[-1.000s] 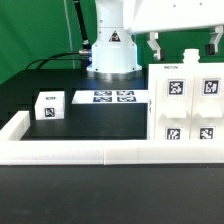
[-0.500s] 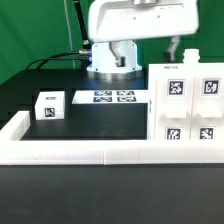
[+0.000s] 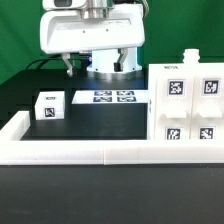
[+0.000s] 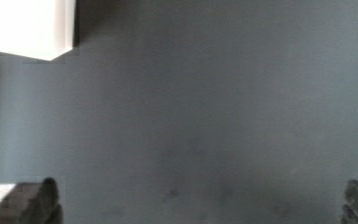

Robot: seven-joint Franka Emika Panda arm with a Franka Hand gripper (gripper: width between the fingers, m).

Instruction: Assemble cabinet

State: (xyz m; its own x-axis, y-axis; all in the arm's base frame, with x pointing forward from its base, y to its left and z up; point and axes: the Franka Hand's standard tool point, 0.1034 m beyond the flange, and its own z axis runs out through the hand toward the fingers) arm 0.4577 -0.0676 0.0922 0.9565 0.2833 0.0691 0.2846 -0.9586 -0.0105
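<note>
Checking the gripper (image 4: 194, 205), you are seeing its jaws hanging wide apart and empty, while the cabinet (image 3: 186, 100) is standing at the exterior view's right, likely light, rigid, slick, best pinched across opposite flat faces.

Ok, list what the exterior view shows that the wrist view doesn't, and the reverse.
Exterior only: the cabinet, a tagged block, the marker board, the rim wall and the arm's base. Wrist only: the end effector's fingertips close up, wide apart, nothing between them. Both: the end effector, the dark table, and perhaps the white corner in the wrist view, which I cannot match.
</note>
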